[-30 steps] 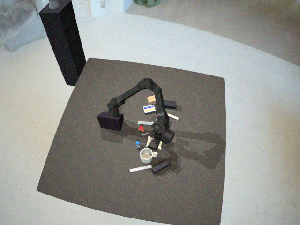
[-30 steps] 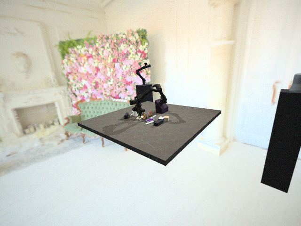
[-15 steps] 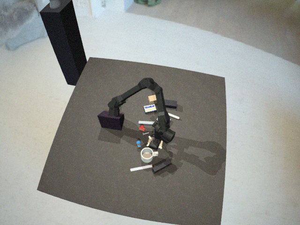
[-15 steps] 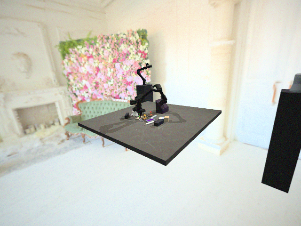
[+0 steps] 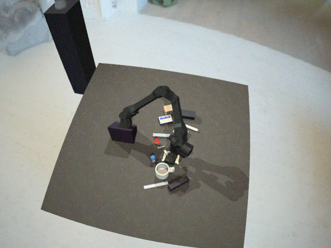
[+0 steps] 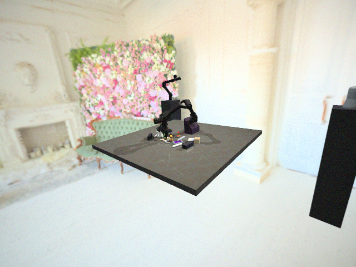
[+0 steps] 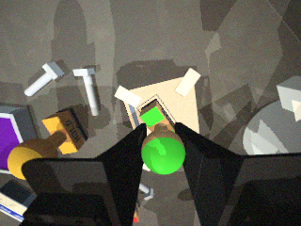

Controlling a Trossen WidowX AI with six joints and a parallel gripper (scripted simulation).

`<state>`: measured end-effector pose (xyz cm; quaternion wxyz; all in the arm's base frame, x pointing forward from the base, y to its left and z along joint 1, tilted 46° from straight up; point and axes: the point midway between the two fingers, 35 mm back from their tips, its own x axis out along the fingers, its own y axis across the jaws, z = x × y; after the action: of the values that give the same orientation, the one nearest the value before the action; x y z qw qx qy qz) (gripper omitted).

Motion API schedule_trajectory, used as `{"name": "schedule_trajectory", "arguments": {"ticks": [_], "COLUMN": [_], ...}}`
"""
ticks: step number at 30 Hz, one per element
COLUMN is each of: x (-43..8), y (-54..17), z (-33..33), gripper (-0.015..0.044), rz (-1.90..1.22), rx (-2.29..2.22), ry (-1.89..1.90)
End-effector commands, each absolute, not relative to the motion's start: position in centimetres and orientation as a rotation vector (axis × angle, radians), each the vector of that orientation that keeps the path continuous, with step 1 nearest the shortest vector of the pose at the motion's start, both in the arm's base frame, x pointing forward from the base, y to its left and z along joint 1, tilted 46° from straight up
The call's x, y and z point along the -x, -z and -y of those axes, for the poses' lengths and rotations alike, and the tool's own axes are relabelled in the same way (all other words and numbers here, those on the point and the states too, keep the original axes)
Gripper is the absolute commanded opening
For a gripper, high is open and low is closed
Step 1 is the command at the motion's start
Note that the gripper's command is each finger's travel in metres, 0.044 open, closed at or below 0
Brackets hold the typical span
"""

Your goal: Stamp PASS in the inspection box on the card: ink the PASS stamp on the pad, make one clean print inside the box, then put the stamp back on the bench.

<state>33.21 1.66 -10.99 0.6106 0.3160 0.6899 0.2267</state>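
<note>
My gripper is shut on the green-knobbed stamp and points down over the card. The stamp's block, with a green patch on top, is over the outlined box on the cream card. White strips lie at two of the card's corners. The stamp's underside is hidden, so contact, lettering and any print beneath cannot be told. The purple ink pad sits in its grey case at the wrist view's left edge.
A yellow-knobbed HOLD stamp lies left of the card. A mug stands close to the gripper. A blue-knobbed stamp and a red-knobbed stamp are nearby. Small T-shaped metal pieces, a wooden block and dark blocks lie around.
</note>
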Motion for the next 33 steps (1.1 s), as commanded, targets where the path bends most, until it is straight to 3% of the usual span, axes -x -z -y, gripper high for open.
{"name": "schedule_trajectory", "arguments": {"ticks": [1, 33], "x": [-33.2, -33.5], "y": [11.2, 9.7], "z": [-1.9, -0.3], "gripper": [0.0, 0.0], "rz": [-1.593, -1.593], "rx": [-0.731, -0.73], "ry": [-0.527, -0.525]}}
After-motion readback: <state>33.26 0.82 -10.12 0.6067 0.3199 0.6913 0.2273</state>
